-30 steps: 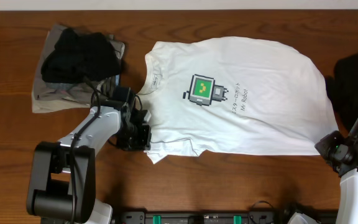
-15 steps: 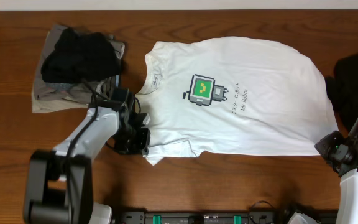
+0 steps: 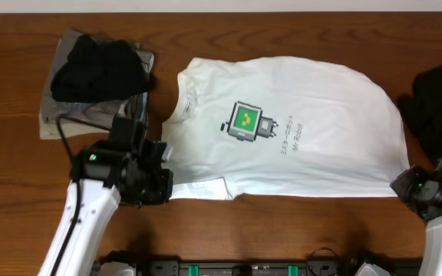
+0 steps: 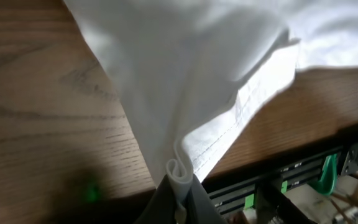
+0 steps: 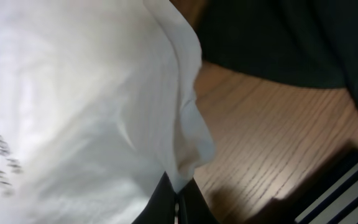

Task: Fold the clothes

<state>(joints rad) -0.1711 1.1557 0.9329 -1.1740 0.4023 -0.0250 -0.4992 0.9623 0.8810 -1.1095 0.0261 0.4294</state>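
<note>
A white T-shirt (image 3: 298, 115) with a green-and-grey robot print lies spread across the table, collar to the left. My left gripper (image 3: 158, 186) is shut on its near left sleeve edge; the pinched fold of the T-shirt (image 4: 180, 171) shows in the left wrist view, at my left gripper (image 4: 180, 186). My right gripper (image 3: 405, 184) is shut on the shirt's near right hem corner, with the T-shirt (image 5: 191, 155) bunched at the tips of my right gripper (image 5: 178, 202). A black garment (image 3: 98, 69) lies on a grey-khaki one (image 3: 60, 115) at the far left.
Another black garment (image 3: 440, 103) lies at the right edge, also in the right wrist view (image 5: 278, 43). The table's near edge with a black rail (image 3: 252, 268) runs just below both grippers. Bare wood (image 3: 21, 192) lies at the front left.
My left gripper has pulled the sleeve edge toward the front left. The shirt's near edge has drawn straighter and the shirt has shifted slightly. The right gripper has barely moved.
</note>
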